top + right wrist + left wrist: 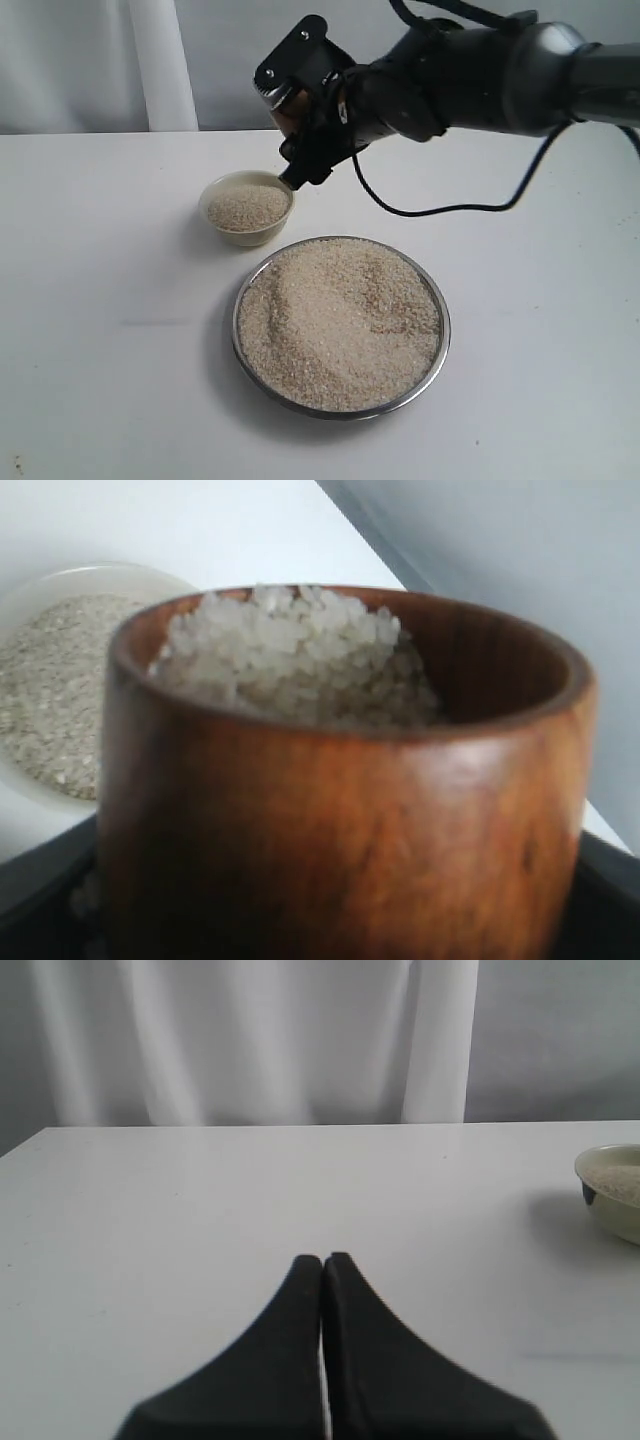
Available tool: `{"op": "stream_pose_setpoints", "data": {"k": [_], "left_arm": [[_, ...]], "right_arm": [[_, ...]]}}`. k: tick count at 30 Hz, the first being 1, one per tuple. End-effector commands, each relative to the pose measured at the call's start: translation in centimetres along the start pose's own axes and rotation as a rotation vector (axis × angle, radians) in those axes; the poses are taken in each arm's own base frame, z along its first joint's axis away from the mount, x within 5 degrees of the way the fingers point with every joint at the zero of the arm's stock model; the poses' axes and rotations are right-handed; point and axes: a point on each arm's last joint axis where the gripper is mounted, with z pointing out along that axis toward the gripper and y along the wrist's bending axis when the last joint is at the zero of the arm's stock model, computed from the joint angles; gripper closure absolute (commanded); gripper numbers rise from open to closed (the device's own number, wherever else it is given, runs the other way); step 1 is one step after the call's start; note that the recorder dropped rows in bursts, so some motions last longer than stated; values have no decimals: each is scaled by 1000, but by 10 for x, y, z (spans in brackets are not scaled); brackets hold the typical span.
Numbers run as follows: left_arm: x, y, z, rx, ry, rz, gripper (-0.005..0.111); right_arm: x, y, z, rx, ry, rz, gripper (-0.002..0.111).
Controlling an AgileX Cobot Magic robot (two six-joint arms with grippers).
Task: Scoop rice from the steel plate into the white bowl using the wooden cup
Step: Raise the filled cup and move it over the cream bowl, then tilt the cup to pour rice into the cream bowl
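Note:
The wooden cup, dark reddish-brown, is heaped with rice, and my right gripper is shut on it. It hangs just above the far right rim of the white bowl, which holds rice almost to the brim. In front of the bowl the wide steel plate is piled with rice. My left gripper is shut and empty, well above bare table, with the white bowl off to its side. It does not show in the exterior view.
A black cable loops down from the right arm and back up to it. White curtains hang along the table's far edge.

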Motion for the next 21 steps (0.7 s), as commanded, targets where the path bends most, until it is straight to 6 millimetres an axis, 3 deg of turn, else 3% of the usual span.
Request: {"op": "stream_pose_setpoints", "data": {"k": [1, 6, 14, 21], "left_arm": [[0, 0, 0, 2, -7, -3, 107], [0, 0, 0, 2, -7, -3, 107], [0, 0, 0, 2, -7, -3, 107], [0, 0, 0, 2, -7, -3, 107]], "right_arm": [[-20, 1, 18, 19, 31, -56, 108], [-34, 25, 44, 37, 114, -197, 108], [-46, 53, 67, 140, 233, -388, 108], [-39, 55, 72, 226, 350, -514, 108]]}}
